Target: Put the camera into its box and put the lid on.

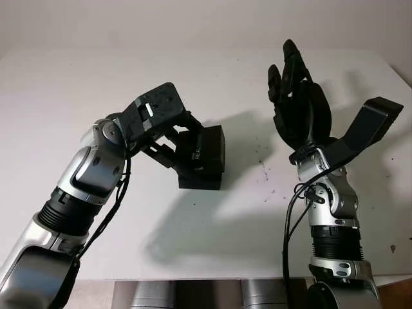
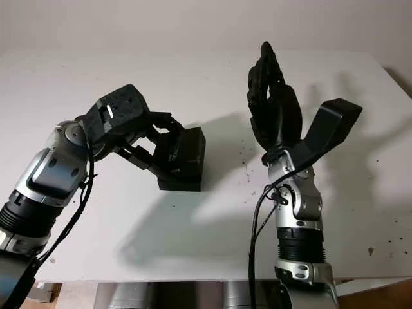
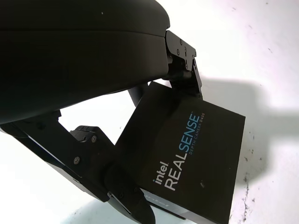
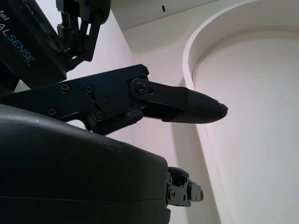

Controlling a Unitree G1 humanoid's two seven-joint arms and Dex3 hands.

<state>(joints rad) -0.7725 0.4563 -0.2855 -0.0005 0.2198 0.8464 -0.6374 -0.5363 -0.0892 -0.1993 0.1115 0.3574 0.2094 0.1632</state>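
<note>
- The left hand (image 1: 168,138) grips the black box (image 1: 203,159), fingers clamped along its left side, holding it near the middle of the white table (image 1: 212,225); whether it sits on the surface or hangs just above it I cannot tell.
- The box is a flat, matte black rectangle with sharp corners, white and blue "intel REALSENSE" lettering (image 3: 180,151) across its top.
- My read: stiff card, light, smooth enough to slip, so a pinch across opposite long edges looks safest; squeezing the broad face could dent it.
- The right hand (image 1: 297,96) is raised to the right of the box, well apart, released and holding nothing.
- The lid is still askew, not fully down on the box, no camera on the table, so the job looks nearly done.
</note>
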